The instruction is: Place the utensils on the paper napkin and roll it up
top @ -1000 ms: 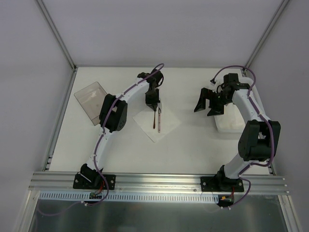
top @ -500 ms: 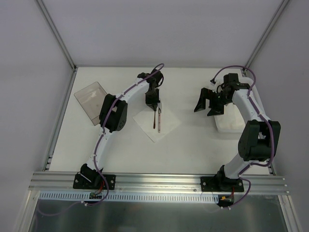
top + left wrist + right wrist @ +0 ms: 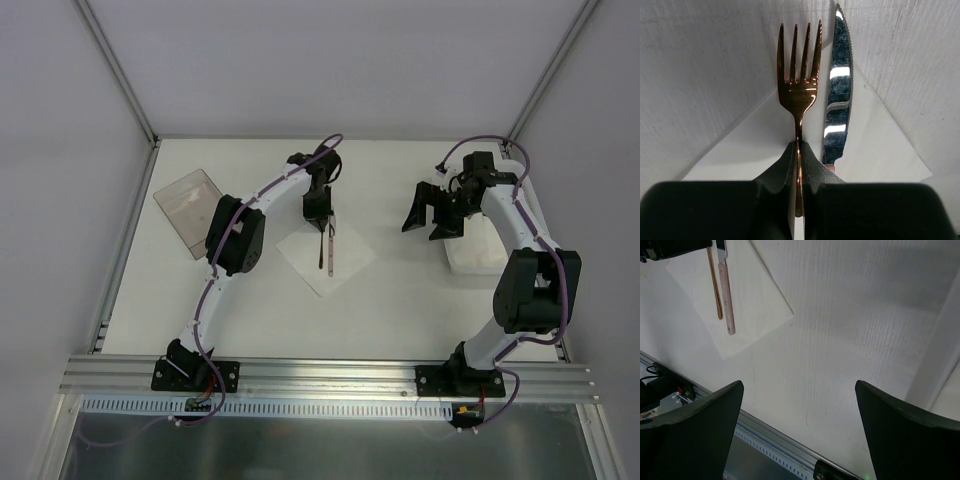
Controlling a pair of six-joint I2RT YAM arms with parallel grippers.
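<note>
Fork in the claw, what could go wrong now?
The left claw pinches the fork right beside the knife; letting go might tip the fork onto the knife or knock it askew. In the left wrist view the tines seem to reach past the edge of the napkin, so they might poke out of the roll.

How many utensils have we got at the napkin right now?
2. The fork is pinched in the shut left hand over the paper napkin; the knife lies just beside it on the napkin, tip past its corner. More may sit hidden in the white container.
</note>
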